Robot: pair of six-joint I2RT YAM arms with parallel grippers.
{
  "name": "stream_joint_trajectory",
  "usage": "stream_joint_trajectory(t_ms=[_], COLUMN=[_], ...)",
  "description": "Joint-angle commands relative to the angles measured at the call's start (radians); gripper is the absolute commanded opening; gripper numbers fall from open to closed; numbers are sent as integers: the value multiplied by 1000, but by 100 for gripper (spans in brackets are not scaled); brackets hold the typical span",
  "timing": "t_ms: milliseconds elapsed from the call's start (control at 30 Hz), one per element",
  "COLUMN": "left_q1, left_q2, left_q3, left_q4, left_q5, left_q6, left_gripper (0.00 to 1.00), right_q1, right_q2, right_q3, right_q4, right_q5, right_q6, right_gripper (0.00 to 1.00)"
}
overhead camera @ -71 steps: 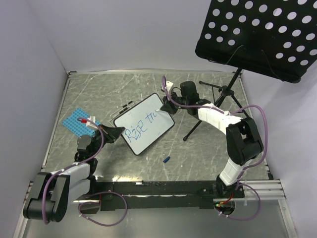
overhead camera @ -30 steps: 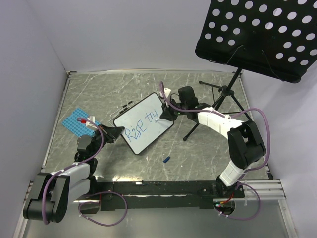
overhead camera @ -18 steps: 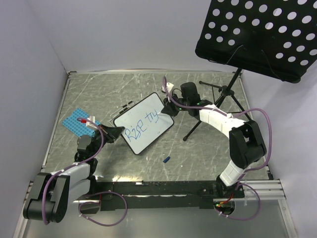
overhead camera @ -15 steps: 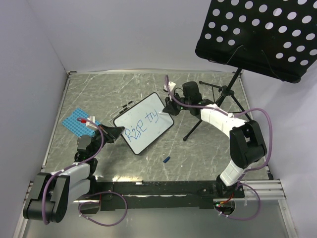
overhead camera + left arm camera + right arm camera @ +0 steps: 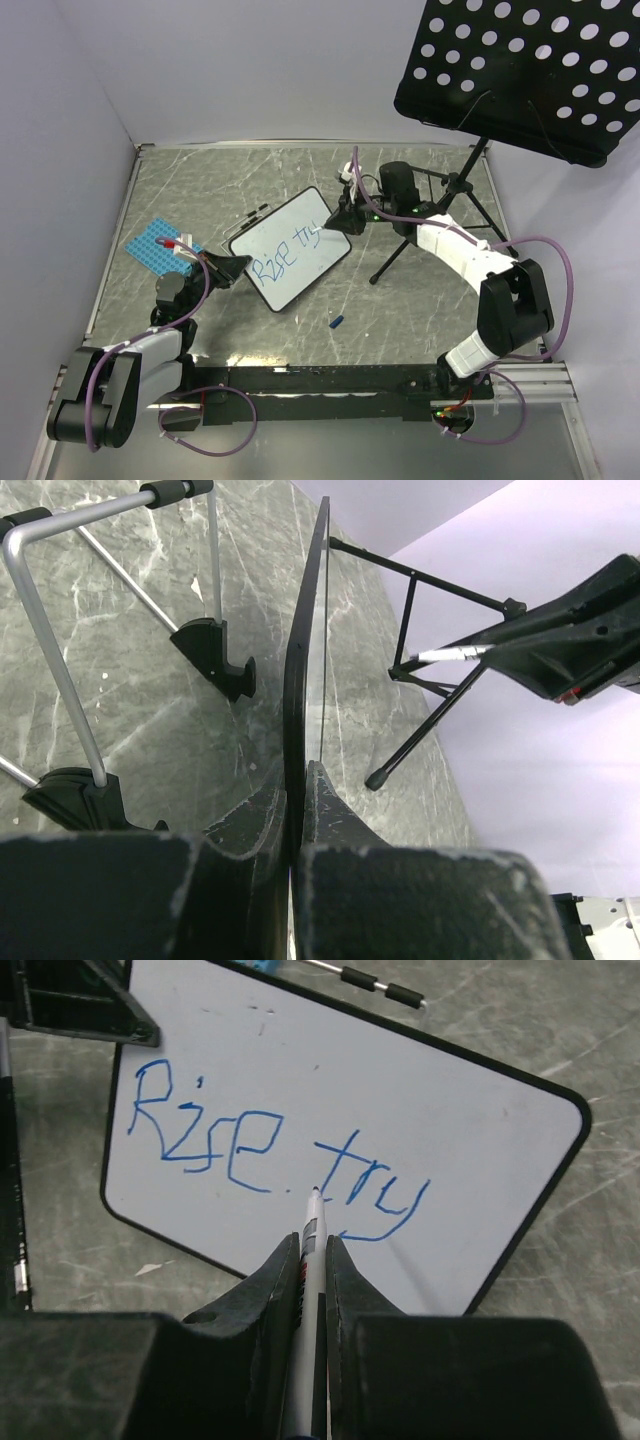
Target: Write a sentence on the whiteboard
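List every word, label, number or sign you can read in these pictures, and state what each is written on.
"Rise": blue marker handwriting on the small white rectangular whiteboard with a thin black frame.
"try": the same handwriting, right of "Rise" on that whiteboard.
Nothing else is readable; any print on the thin marker pen is too small to tell.

The right end effector [image 5: 312, 1250] has its two black fingers closed on a thin marker [image 5: 311, 1228]. The marker tip points at the whiteboard [image 5: 450, 1110], just beside the "t" of "try" — whether it touches, I cannot tell. The blue sentence [image 5: 270, 1160] reads "Rise try" in one slanting line. The board lies on a grey marbled bench [image 5: 570, 1020].
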Motion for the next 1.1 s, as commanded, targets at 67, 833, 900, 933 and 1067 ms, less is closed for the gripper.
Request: stream_joint_trajectory(t_ms=[67,833,900,933,1067], left_q1=[-4,-5,-5,-5,-9], left_q2=[-32,-176,-181,-181,-183], left_q3=[-57,-83,-84,-86,-90], left_q4=[53,-31,-34,-34,-26], left_q5=[11,-25,-29,-30,-35], left_q6=[15,-43,-45,-45,-53], left_gripper=[1,1,1,1,1], right_q1=[7,40,40,40,46], right_q2=[-55,-130,-132,-135,-136], right_q3=[-46,-77,-71,-71,-69], right_q4=[7,7,4,5,13], right_q5=[-117,-112,-106,-105,-111], right_q6=[8,1,-6,-4,8], right_gripper=[0,0,0,0,0])
